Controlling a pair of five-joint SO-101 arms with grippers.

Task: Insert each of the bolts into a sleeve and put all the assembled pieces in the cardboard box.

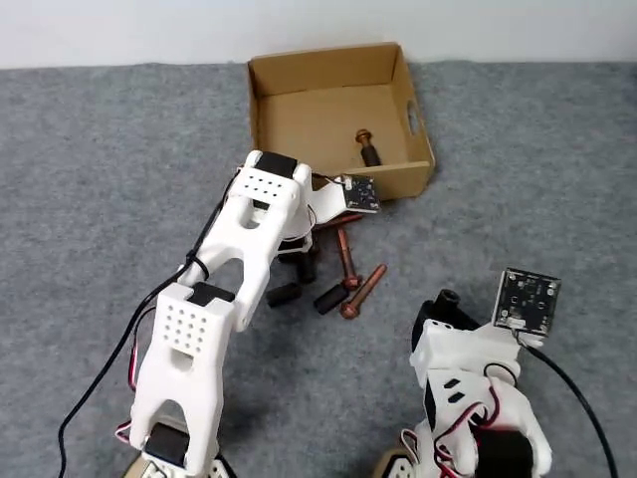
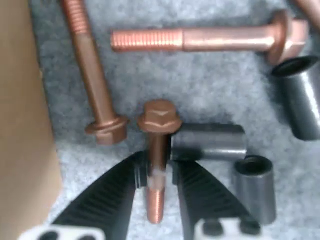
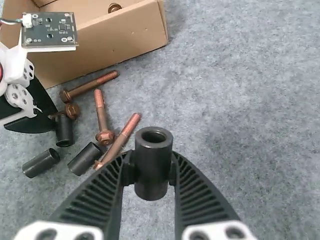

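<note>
A robotics lab bench is suggested: the table (image 1: 557,199) is covered in grey carpet-like felt, and a plain white wall (image 1: 119,30) is seen along its far edge. The left arm (image 1: 231,284) and right arm (image 1: 478,383) are made of white plastic, with wiring left exposed and bare circuit boards (image 1: 528,301) mounted at the wrists. Loose bolts (image 1: 345,254), dark sleeves (image 1: 284,295) and a cardboard box (image 1: 323,68) are laid out toward the far edge.

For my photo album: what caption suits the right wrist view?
The right tool holds a dark sleeve, with copper bolts, loose sleeves and the cardboard box beyond.
</note>
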